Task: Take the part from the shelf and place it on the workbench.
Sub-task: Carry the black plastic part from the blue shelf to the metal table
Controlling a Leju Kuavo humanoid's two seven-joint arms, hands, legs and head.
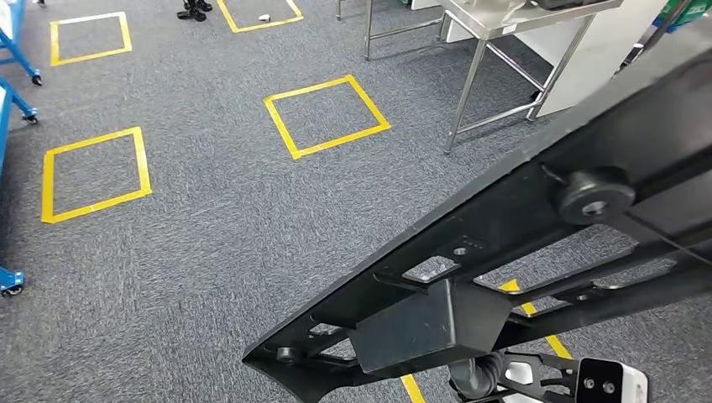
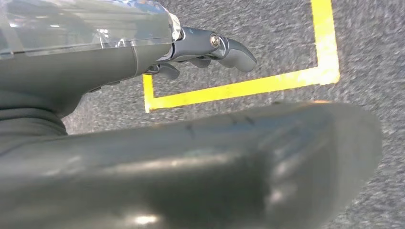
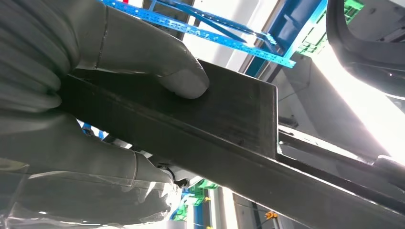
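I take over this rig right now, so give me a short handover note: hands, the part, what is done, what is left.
Right hand: grips the black part, thumb pressed on its flat plate.
Left hand: holds nothing, fingers open, over grey carpet with yellow tape.
Part: off the shelf, carried above the floor.
Steel workbench: ahead, to the right.
Left: get to the bench and set the part down.

Where the cameras look

The head camera looks down from high up at the grey floor (image 1: 210, 243). The left wrist camera sits just behind the left hand (image 2: 210, 47), seeing that same floor. The right wrist camera sits very close behind the right hand (image 3: 86, 67).
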